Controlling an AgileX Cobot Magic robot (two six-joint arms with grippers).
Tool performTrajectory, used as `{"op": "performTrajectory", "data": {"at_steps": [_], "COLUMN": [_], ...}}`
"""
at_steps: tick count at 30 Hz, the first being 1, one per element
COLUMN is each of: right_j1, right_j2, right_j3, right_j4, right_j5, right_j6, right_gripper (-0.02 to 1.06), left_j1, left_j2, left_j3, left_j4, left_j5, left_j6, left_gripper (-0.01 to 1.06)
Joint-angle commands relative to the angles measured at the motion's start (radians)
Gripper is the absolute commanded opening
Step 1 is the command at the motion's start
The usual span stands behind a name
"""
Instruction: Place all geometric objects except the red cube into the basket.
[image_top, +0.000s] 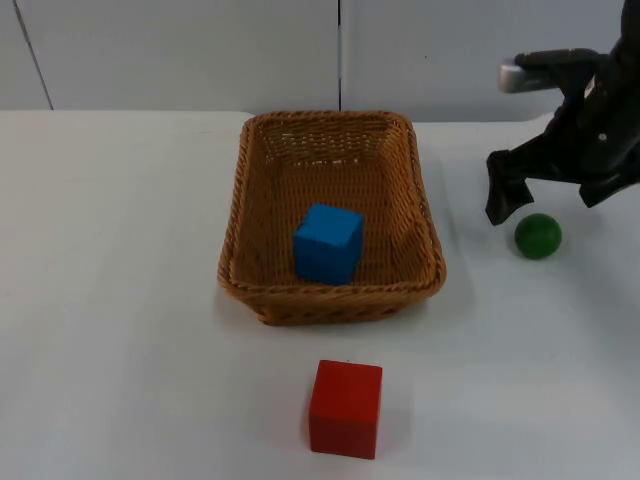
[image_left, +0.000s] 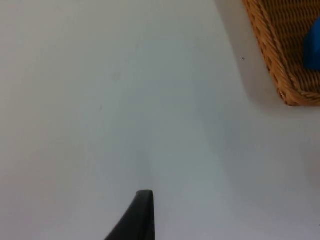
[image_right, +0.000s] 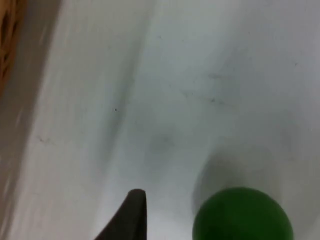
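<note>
The right gripper (image_top: 545, 200) is seen spread open above the white table (image_top: 120, 300), holding nothing, with the green ball (image_top: 538, 236) lying just below and between its fingers, untouched. The blue cube (image_top: 328, 243) is found inside the wicker basket (image_top: 420, 215). The red cube (image_top: 346, 408) sits on the table in front of the basket. The left arm waits beside the basket; its gripper is open.
</note>
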Motion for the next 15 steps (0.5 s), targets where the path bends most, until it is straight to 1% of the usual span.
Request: {"op": "performTrajectory", "data": {"at_steps": [1,2,5,6,8,10,15], "right_j1": [0.006,0.006,0.006,0.006,0.006,0.006,0.006], "right_j2": [0.001,0.001,0.001,0.001,0.001,0.001,0.001], "right_j3": [-0.004,-0.004,-0.004,-0.004,-0.004,-0.004,-0.004], "right_j4": [0.003,0.006,0.006,0.006,0.006,0.006,0.006], "right_j5": [-0.008,-0.005,0.011,0.011,0.012,0.012,0.005], "right_j6": [-0.003,-0.003,-0.003,-0.003,0.001,0.008,0.025], "right_gripper": [1.02,0.99,0.81,0.81,0.7,0.67,0.67], "left_j1": [0.002,0.002,0.002,0.002,0.002,0.002,0.002], "left_j2": [-0.007,-0.007,-0.007,-0.007,-0.007,-0.007,-0.007], "left_j3": [0.005,0.005,0.005,0.005,0.005,0.005,0.005], "left_j4": [-0.003,-0.003,-0.003,-0.003,-0.003,-0.003,-0.003], "left_j5": [-0.011,-0.011,-0.011,-0.011,-0.011,-0.011,-0.011], "left_j6": [-0.006,-0.006,-0.006,-0.006,-0.006,-0.006,-0.006], "left_gripper": [1.05,1.05,1.05,1.05,1.05,1.05,1.05]}}
